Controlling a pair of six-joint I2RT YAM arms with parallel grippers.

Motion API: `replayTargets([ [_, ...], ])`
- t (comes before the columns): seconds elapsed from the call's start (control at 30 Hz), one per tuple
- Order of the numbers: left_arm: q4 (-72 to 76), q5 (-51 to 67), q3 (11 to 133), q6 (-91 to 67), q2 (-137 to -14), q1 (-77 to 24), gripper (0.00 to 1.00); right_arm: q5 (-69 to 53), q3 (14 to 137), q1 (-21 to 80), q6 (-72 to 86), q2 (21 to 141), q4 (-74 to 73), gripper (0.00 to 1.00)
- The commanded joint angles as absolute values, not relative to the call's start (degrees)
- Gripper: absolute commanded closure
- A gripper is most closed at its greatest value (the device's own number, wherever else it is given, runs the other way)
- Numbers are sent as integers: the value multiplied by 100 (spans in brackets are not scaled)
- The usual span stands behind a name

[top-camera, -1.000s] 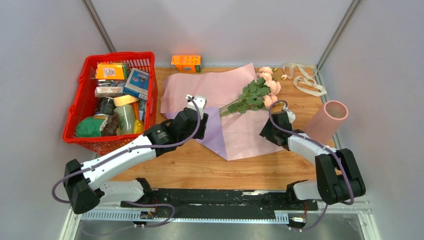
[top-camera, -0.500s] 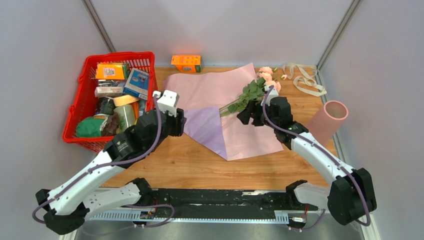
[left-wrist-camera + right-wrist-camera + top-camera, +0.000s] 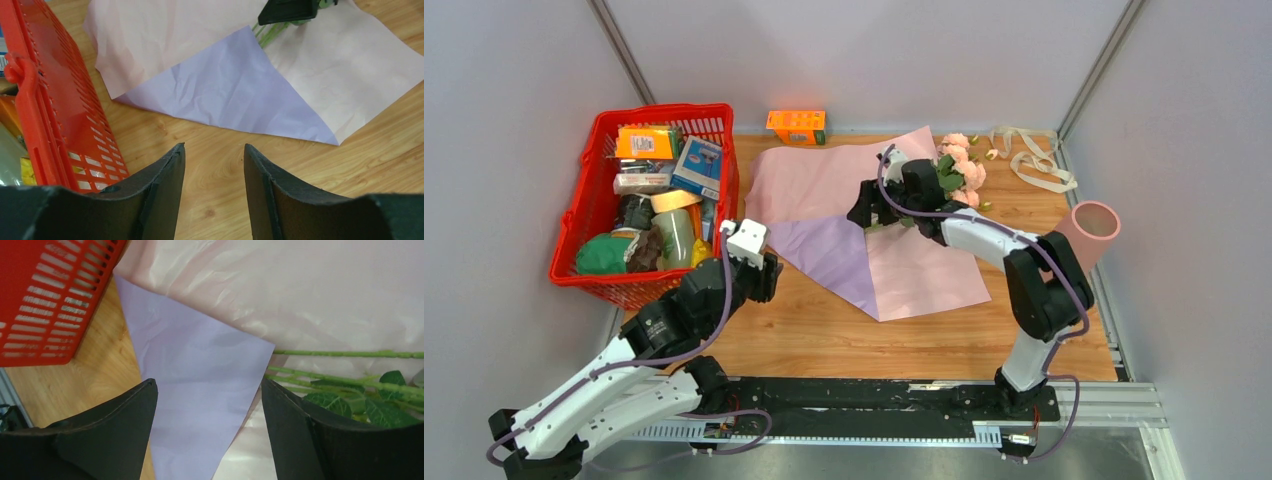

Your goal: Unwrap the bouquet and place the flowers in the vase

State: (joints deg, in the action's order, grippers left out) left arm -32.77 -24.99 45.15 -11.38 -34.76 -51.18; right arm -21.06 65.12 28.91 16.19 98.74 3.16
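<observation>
The bouquet lies unwrapped: its paper sheet (image 3: 824, 185) is spread flat, pink side up, with a lilac corner (image 3: 829, 250) folded over. The flowers (image 3: 952, 176) rest on the sheet's far right, blooms to the right, green stems (image 3: 345, 367) pointing left. My right gripper (image 3: 864, 212) hovers open over the stem ends, and in the right wrist view (image 3: 209, 385) mostly the lilac flap (image 3: 200, 380) shows between its fingers. My left gripper (image 3: 759, 275) stands open over bare wood beside the basket, holding nothing (image 3: 214, 147). The pink vase (image 3: 1082, 236) stands upright at the right edge.
A red basket (image 3: 584, 215) full of groceries stands at the left, close to my left gripper, its wall (image 3: 45, 100) filling the left wrist view's left side. An orange box (image 3: 796, 126) sits at the back. The cream ribbon (image 3: 1034, 160) lies loose at the back right.
My right arm swung left from beside the vase to over the stem ends, its jaws opening wider. My left arm pulled back off the paper toward the basket's near corner.
</observation>
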Motion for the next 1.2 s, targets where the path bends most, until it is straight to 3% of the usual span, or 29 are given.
replayTargets([
  [0.0, -3058, -2628, 4579, -984, -3419, -5098, 45, -1882, 7179, 2892, 1363, 10502, 545, 20],
  [0.27, -3041, -2671, 4544, -1011, -3173, -5106, 45, -2092, 8234, 2883, 1099, 11644, 36, 20],
  [0.73, -2971, -2944, 4500, -984, -2883, -5106, 44, -2461, 8394, 2883, 782, 12067, -202, 22],
  [0.93, -2953, -2953, 4483, -984, -2865, -5106, 44, -2487, 8393, 2883, 738, 12076, -237, 40],
  [1.17, -2971, -2979, 4491, -993, -2874, -5106, 44, -2636, 8332, 2892, 712, 11813, -246, 88],
])
